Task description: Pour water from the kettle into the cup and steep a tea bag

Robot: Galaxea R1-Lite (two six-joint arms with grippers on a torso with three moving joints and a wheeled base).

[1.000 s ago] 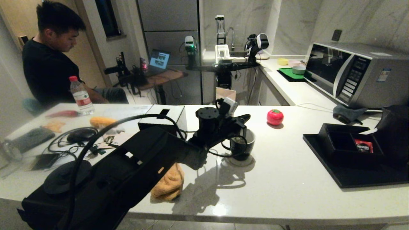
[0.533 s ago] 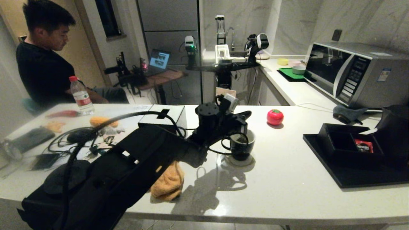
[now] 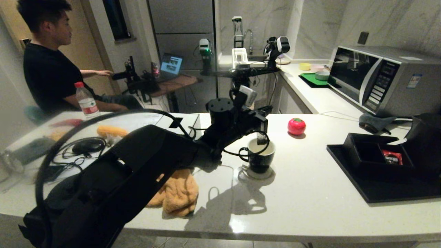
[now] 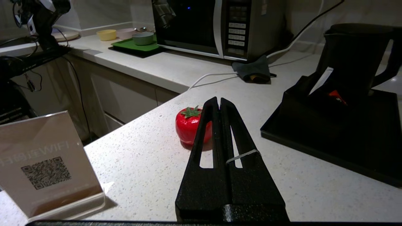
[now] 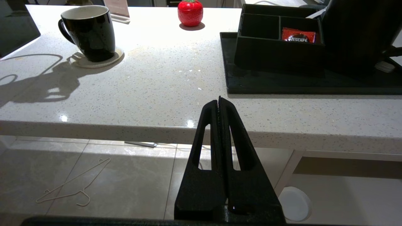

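A: Tea bag [image 3: 262, 138]?
B: Hanging right over the cup [image 3: 260, 159], lower edge about at the rim, long axis upright. Directly below the left claw [image 3: 264, 115], on its string [image 4: 243, 155].
A: Claw state?
B: Clenched, with the string lying across one finger; probably pinching it. Right claw [image 5: 219, 101] clenched too, empty, parked off the counter edge, well apart from the cup.
A: Next move?
B: Likely slightly up, still over the cup. Left arm far nearer.
A: Counts?
B: One tea bag, one cup, one kettle [image 4: 355, 53] well right of the cup, one sachet [image 5: 298, 35], one tomato [image 3: 296, 126] behind the cup.
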